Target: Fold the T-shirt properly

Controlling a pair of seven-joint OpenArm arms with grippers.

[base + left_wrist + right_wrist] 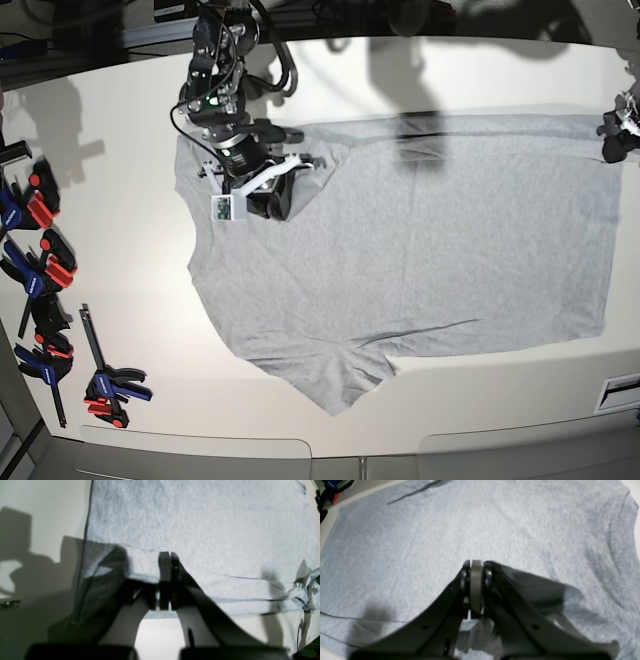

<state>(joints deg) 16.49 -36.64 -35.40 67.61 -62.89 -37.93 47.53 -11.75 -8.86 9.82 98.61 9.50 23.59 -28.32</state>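
Note:
The light grey T-shirt [420,250] lies spread flat on the white table [120,150], plain side up, with one sleeve pointing at the front edge. My right gripper [272,203] is at the shirt's far left shoulder. In the right wrist view it [476,563] is shut on the T-shirt [420,542], cloth draped over one finger. My left gripper [612,138] sits at the far right hem corner. The left wrist view shows it [167,555] shut on a lifted fold of the T-shirt [200,517].
Several blue, red and black clamps [40,270] lie along the table's left edge, one more [110,385] near the front left corner. A clamp [330,490] shows at the top left of the right wrist view. A white fixture [620,390] sits at the front right.

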